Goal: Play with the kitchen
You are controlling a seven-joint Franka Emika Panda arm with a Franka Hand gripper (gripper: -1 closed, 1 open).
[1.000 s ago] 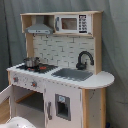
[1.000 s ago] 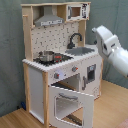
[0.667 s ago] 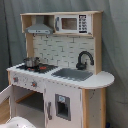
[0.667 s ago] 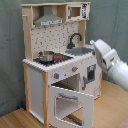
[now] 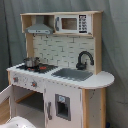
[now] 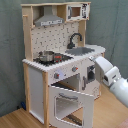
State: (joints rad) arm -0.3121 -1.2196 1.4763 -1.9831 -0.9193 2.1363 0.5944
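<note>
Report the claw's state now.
Claw: cannot be told; only the white arm shows, reaching toward the toy kitchen front.

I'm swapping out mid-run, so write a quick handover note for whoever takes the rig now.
Arm: at the kitchen front beside the cabinet, at the second exterior view's right; the state of its gripper cannot be told.
Oven door: hanging open.
Pot: on the stove.
Sink and faucet: nothing in or on them.
Done: oven opened.
Left: open-ended play; the pot and cabinet door look untouched.
</note>
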